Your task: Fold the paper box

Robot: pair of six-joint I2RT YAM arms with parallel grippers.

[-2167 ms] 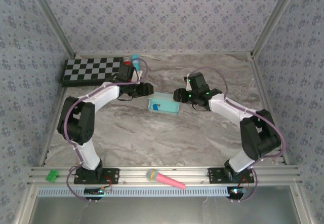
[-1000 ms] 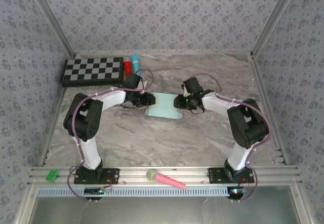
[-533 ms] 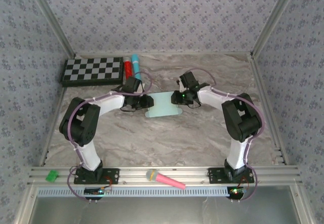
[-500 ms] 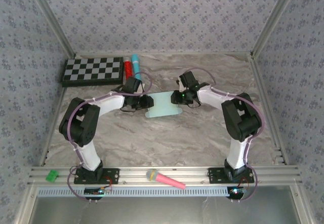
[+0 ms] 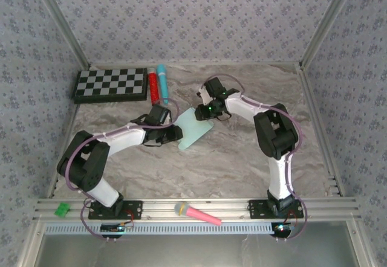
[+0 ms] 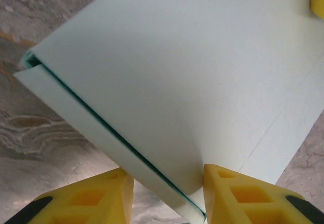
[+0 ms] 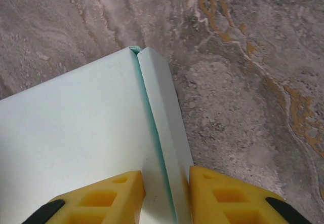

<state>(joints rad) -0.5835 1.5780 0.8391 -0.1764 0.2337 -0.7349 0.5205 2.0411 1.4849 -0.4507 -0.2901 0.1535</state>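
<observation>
The paper box (image 5: 195,129) is held as a flattened sleeve of thin card, about midway between the left and right edges of the table (image 5: 242,164) and somewhat nearer its far edge. Whether its lower corner rests on the table cannot be told.

Only a narrow margin is held, so the main risk is judged to be slippage. If the two arms are drawn apart or twisted unevenly, one edge could be pulled out of its grip and the sleeve dropped. Too firm a pinch, or a push of the arms toward each other, could buckle the panel off its scored lines and leave a stray crease. A tear along the folded seam is also thought possible if that seam is levered sideways.

The left gripper (image 5: 176,133) is seen part open at the near-left folded edge, the card being between its yellow fingers (image 6: 86,196). The right gripper (image 5: 204,112) is closed on the narrow side strip at the far-right edge, between its fingers (image 7: 228,198).

The left arm is laid low and stretched from the near-left corner toward the centre. The right arm is stretched out from its base over the table, its forearm bent back and leftward toward the far edge.
</observation>
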